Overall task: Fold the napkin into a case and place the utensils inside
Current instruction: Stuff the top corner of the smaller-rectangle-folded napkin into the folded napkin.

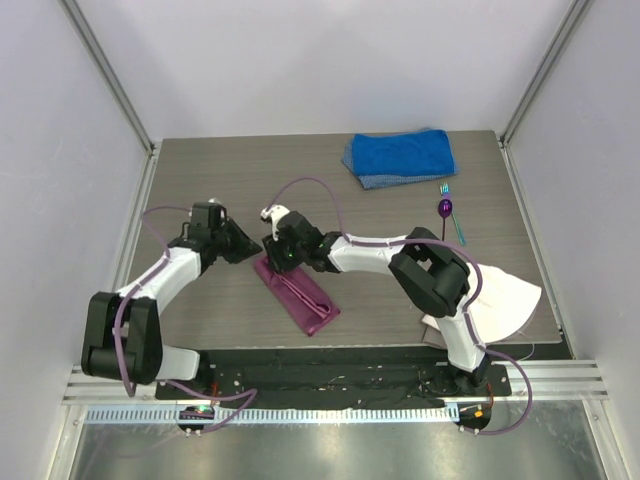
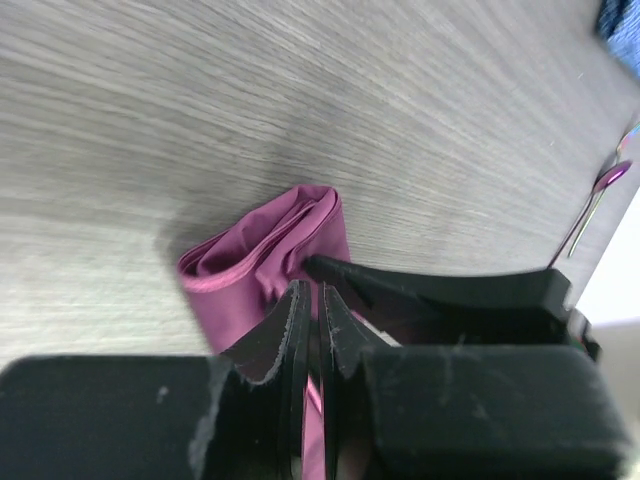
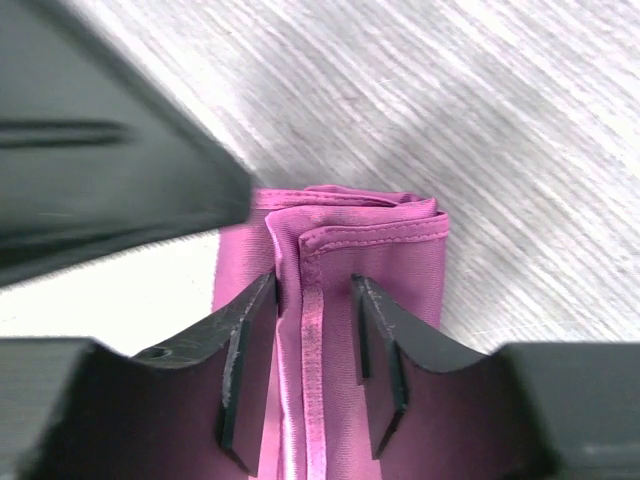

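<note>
Your right end effector [image 3: 312, 295] stood half open astride the hemmed far end of the napkin [image 3: 385, 280]; your left end effector [image 2: 310, 300], nearly shut, hovered empty near that same end. Its long axis ran far-left to near-right on the tabletop [image 1: 230, 310].

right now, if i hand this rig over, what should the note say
Left gripper: shut and empty, in the air by the napkin's far end.
Right gripper: open, jaws straddling a hemmed fold at that same end, not pinched.
Napkin: folded into a narrow strip, mid-table.
Spoon and fork: side by side at far right, just in front of the blue towel, untouched.
Done: most of the folding.
Left: finish the fold, then slip spoon and fork inside.
</note>
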`<control>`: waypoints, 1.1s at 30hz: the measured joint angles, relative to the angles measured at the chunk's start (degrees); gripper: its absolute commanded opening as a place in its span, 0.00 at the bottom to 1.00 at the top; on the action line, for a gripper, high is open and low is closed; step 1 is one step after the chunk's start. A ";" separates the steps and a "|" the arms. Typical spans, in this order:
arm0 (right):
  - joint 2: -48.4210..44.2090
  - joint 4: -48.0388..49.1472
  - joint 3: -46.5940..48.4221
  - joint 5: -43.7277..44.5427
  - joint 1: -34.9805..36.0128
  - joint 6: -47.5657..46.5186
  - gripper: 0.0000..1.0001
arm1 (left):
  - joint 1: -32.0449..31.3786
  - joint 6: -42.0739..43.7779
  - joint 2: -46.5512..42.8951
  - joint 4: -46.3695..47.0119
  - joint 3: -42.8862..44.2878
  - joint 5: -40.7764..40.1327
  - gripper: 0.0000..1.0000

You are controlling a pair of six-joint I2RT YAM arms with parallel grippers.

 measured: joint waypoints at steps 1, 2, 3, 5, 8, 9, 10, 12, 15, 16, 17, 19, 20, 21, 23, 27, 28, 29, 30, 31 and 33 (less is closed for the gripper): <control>0.09 -0.11 0.11 0.52 0.02 -0.13 0.39 | 0.20 -0.13 -1.38 -0.20 -0.50 -0.68 0.12; 0.11 -0.17 0.20 0.96 0.04 -0.20 0.38 | 0.35 -0.28 -2.95 -0.46 -1.09 -1.27 0.13; 0.11 -0.26 0.22 1.29 0.07 -0.20 0.34 | 0.39 -0.37 -4.61 -0.72 -1.77 -1.90 0.14; 0.11 -0.28 0.31 2.36 0.13 -0.20 0.30 | 0.39 -0.46 -7.58 -1.20 -2.89 -2.95 0.19; 0.11 -0.31 0.33 3.74 0.28 -0.11 0.15 | 0.33 -0.35 -10.32 -1.81 -4.13 -4.33 0.23; 0.11 -0.31 0.33 4.02 0.28 -0.04 0.13 | 0.24 -0.28 -10.88 -2.10 -4.50 -4.94 0.24; 0.11 -0.33 0.35 4.26 0.28 0.22 0.07 | -0.26 -0.20 -11.30 -2.54 -4.81 -5.73 0.24; 0.11 -0.42 0.44 4.44 0.28 0.39 0.02 | -1.33 0.02 -11.54 -3.28 -4.96 -7.23 0.24; 0.11 -0.90 1.07 4.46 0.28 1.29 0.01 | -5.09 0.92 -11.54 -4.17 -4.96 -10.21 0.24; 0.11 -1.11 1.29 4.52 0.28 1.64 0.01 | -6.49 1.25 -11.54 -4.48 -4.96 -11.19 0.24; 0.11 -1.49 1.55 4.59 0.28 2.14 0.01 | -7.50 1.62 -11.52 -4.81 -4.96 -12.44 0.24; 0.09 -2.12 1.64 4.66 0.26 2.82 0.01 | -9.81 2.38 -11.32 -5.05 -4.96 -13.90 0.24; 0.09 -2.56 1.64 4.61 0.00 3.41 0.01 | -10.56 2.80 -10.95 -5.14 -4.92 -14.75 0.24; 0.09 -2.97 1.64 4.57 -0.13 3.91 0.01 | -11.34 3.13 -10.34 -5.20 -4.90 -15.63 0.24; 0.07 -3.96 1.64 4.50 -0.44 5.01 0.01 | -12.70 4.02 -8.59 -6.10 -4.31 -17.42 0.24; -0.11 -5.03 1.64 3.89 -1.22 6.56 0.01 | -15.98 5.53 -4.39 -7.34 -1.81 -21.09 0.24; -0.31 -5.22 1.62 3.61 -1.40 6.93 0.01 | -16.74 5.84 -3.48 -7.45 -1.18 -21.77 0.25; -0.57 -5.53 1.57 3.39 -1.64 7.26 0.01 | -17.35 6.05 -2.67 -7.67 -0.55 -22.23 0.25; -0.85 -5.79 1.55 3.10 -1.81 7.61 0.01 | -17.88 6.27 -1.92 -7.89 0.04 -22.69 0.25; -1.25 -5.90 1.49 2.71 -2.10 8.04 0.01 | -18.40 6.47 -1.27 -8.09 0.59 -23.12 0.27; -1.90 -5.97 1.27 2.34 -2.40 8.70 0.01 | -19.17 6.97 -0.39 -8.22 1.31 -23.93 0.29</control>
